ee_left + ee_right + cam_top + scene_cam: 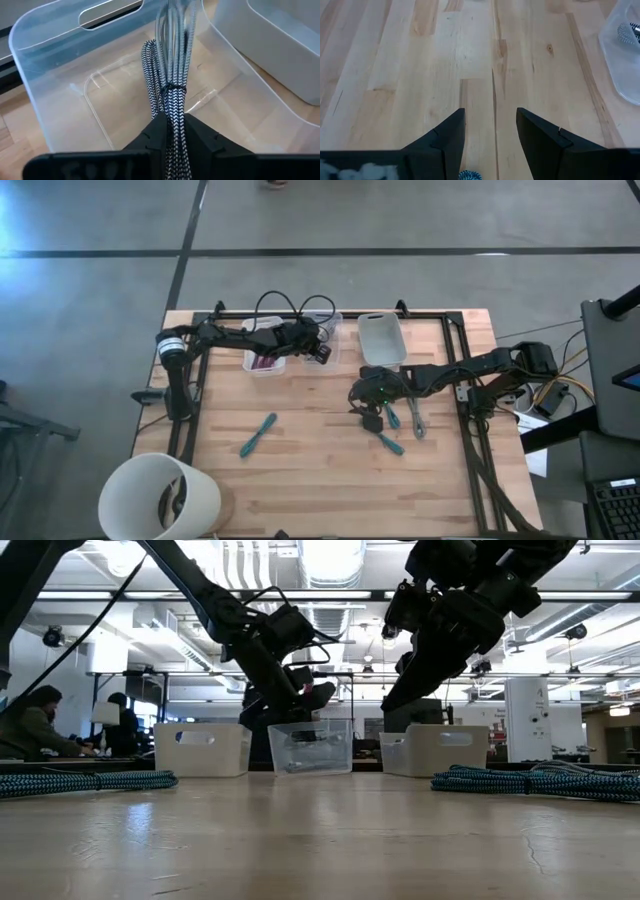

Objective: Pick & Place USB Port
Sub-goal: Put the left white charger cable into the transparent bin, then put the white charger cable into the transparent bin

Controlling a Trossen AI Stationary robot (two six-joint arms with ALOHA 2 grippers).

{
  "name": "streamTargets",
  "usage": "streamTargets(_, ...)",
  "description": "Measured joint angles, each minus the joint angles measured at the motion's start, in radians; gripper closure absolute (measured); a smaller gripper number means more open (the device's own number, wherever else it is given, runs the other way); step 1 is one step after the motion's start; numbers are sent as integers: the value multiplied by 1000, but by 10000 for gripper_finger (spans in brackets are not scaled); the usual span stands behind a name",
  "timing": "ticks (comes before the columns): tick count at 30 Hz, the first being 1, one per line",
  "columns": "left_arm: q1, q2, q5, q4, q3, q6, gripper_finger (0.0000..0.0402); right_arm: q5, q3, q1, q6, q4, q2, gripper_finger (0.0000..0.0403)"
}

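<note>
Left claw (172, 132): over the clear bin (60, 100) at the back of the counter (320, 470); the two fingers stand narrowly apart with a bundled black-and-white braided cable (167, 95) between them, touching both. The cable hangs down into the bin.
Clear bin: middle one of three at the back edge; in the low view it stands between a white bin (200, 748) and another white bin (435, 748).
Right claw (490, 135): hovers over bare wood near the middle of the counter, fingers part open, holding nothing. A bit of teal braided cable (469, 175) shows just below the gap.
Teal cables: one bundle (258, 435) lies left of centre; others (390, 443) lie by the right claw, together with a grey cable (417, 420).
White bucket (160, 500): at the counter's front left corner.
Writing: no readable label or brand on any bin, cable or arm; the pale marks on the wrist mounts are too blurred to read.
Room: people (35, 725) sit at desks at far left in the low view.
</note>
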Motion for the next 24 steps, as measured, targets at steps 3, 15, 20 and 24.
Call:
streamTargets(3, 0, 0, 0, 0, 0, 0, 335, 0, 0, 0, 0, 0, 0, 229)
streamTargets(15, -2, -14, 3, -8, 5, 34, 299, 0, 0, 0, 5, 0, 0, 229)
streamTargets(20, -7, -67, 34, 1, 30, 77, 301, -1, 0, 0, 28, -6, 0, 229)
streamTargets(24, -18, -131, 61, -7, 35, 132, 303, -1, 0, 0, 63, -27, -8, 229)
